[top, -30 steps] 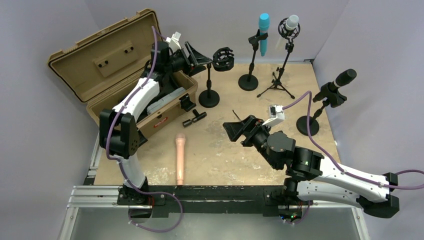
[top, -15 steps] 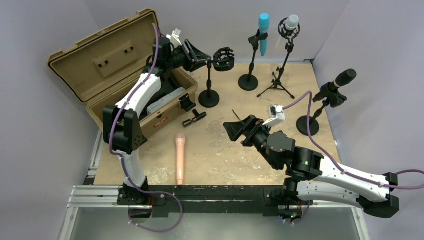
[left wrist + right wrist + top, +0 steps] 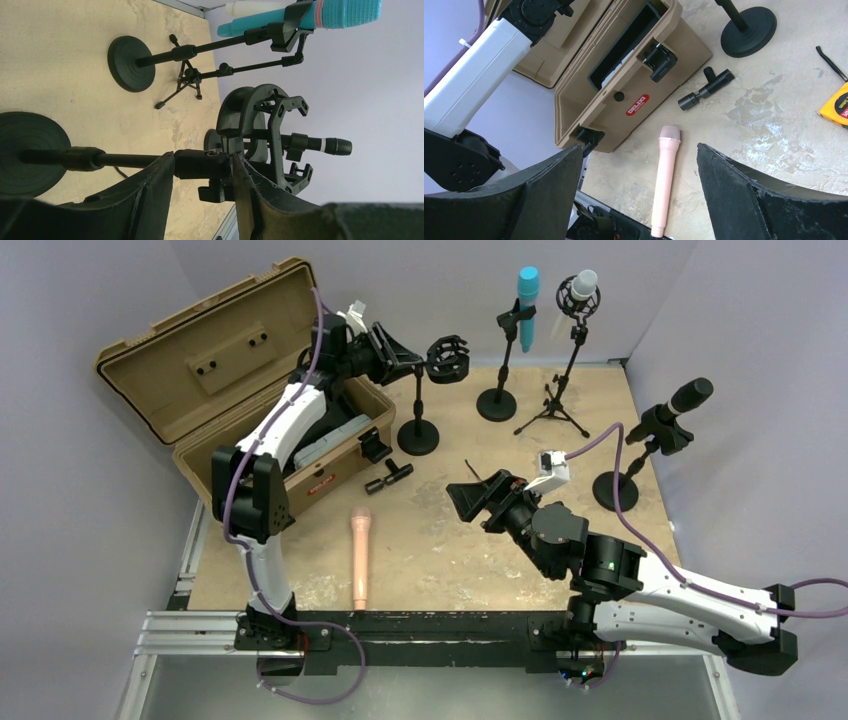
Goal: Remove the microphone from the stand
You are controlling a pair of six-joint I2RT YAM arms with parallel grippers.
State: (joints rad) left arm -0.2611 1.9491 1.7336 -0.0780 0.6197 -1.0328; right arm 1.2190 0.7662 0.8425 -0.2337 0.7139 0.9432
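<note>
Above the tan table [image 3: 450, 560], left fingers [image 3: 150, 200] close around the stand [image 3: 200, 164]; right fingers [image 3: 544, 200] gape over the pink microphone [image 3: 665, 175].

A tan hard case [image 3: 345, 462] stands open at the left of the wooden tabletop [image 3: 440, 540], lid tipped back, with a red label [image 3: 638, 104] on its front wall. Beside that wall lies a black T-shaped fitting [image 3: 706, 88]. Farther right, a yellow tape measure [image 3: 836, 106] lies near a thin black strip [image 3: 831, 62].
</note>
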